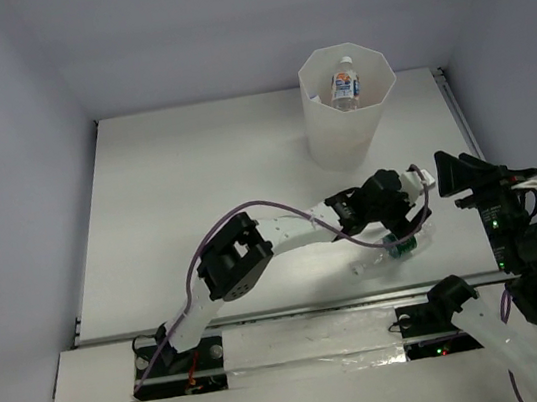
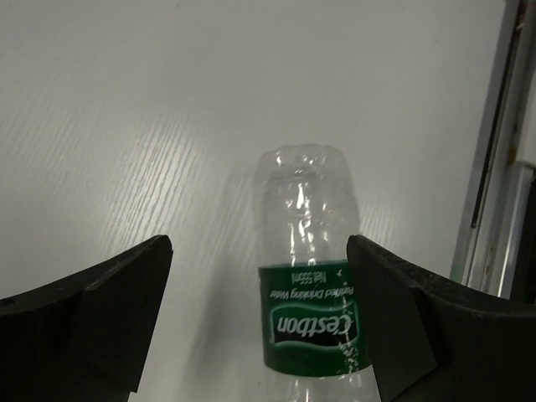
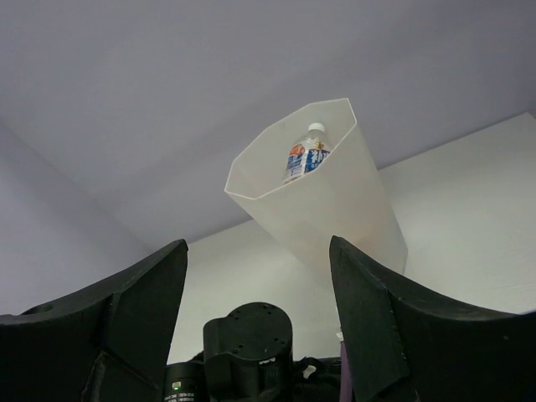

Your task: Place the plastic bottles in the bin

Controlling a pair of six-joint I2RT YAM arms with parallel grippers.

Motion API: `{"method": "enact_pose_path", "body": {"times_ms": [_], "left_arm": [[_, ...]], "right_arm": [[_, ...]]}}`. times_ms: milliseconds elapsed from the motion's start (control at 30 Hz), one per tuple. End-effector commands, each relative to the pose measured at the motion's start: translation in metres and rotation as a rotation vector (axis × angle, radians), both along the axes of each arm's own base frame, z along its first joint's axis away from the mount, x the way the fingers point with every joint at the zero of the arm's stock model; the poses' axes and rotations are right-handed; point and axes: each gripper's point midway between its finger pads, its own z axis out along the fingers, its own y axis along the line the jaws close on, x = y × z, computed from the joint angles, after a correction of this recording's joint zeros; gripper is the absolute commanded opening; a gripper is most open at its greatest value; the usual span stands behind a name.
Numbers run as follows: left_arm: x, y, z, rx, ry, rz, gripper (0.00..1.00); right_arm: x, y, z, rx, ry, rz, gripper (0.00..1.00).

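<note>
A clear bottle with a green label [image 2: 314, 322] lies on the white table, its base pointing away in the left wrist view. My left gripper [image 2: 260, 310] is open and straddles it, the right finger close to the label, the left finger well apart. In the top view this gripper [image 1: 402, 238] sits low over the bottle [image 1: 400, 246] near the table's front right. The white octagonal bin [image 1: 348, 106] stands at the back right with a blue-labelled bottle [image 1: 344, 86] inside, which also shows in the right wrist view [image 3: 303, 157]. My right gripper [image 3: 258, 276] is open and empty, raised at the right [image 1: 450, 177].
The table's front edge rail [image 2: 494, 159] runs close beside the green-labelled bottle. White walls enclose the table at the back and sides. The left arm's wrist [image 3: 251, 343] shows low in the right wrist view.
</note>
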Motion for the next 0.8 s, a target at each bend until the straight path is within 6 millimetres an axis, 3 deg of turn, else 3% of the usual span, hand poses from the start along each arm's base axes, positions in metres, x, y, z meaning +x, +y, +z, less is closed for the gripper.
{"method": "enact_pose_path", "body": {"times_ms": [0, 233, 267, 400, 500, 533, 633, 700, 767], "left_arm": [[-0.012, -0.017, 0.019, -0.038, -0.009, -0.069, 0.84], [-0.022, -0.031, 0.001, -0.007, 0.017, -0.103, 0.84], [-0.021, -0.029, -0.015, 0.033, 0.024, -0.093, 0.84], [-0.006, -0.023, -0.044, 0.123, -0.008, -0.031, 0.82], [0.01, -0.018, -0.056, 0.175, -0.047, 0.038, 0.74], [0.012, -0.017, -0.058, 0.18, -0.055, 0.047, 0.63], [0.014, -0.011, -0.027, 0.128, -0.088, 0.069, 0.47], [0.027, -0.009, 0.004, 0.052, -0.134, 0.122, 0.43], [0.032, 0.002, 0.05, -0.033, -0.157, 0.15, 0.43]], "right_arm": [[0.003, 0.001, 0.004, -0.017, -0.004, -0.002, 0.74], [0.005, 0.004, -0.001, -0.024, 0.005, 0.005, 0.74], [0.006, 0.005, -0.002, -0.028, 0.01, 0.006, 0.74], [0.009, 0.008, -0.005, -0.028, 0.019, 0.017, 0.74], [0.012, 0.016, -0.008, -0.018, 0.021, 0.053, 0.74], [0.013, 0.019, -0.01, -0.018, 0.024, 0.063, 0.74], [0.015, 0.023, -0.009, -0.018, 0.03, 0.083, 0.73], [0.012, 0.022, -0.005, -0.017, 0.024, 0.083, 0.73], [0.008, 0.019, 0.002, -0.01, 0.005, 0.079, 0.73]]}}
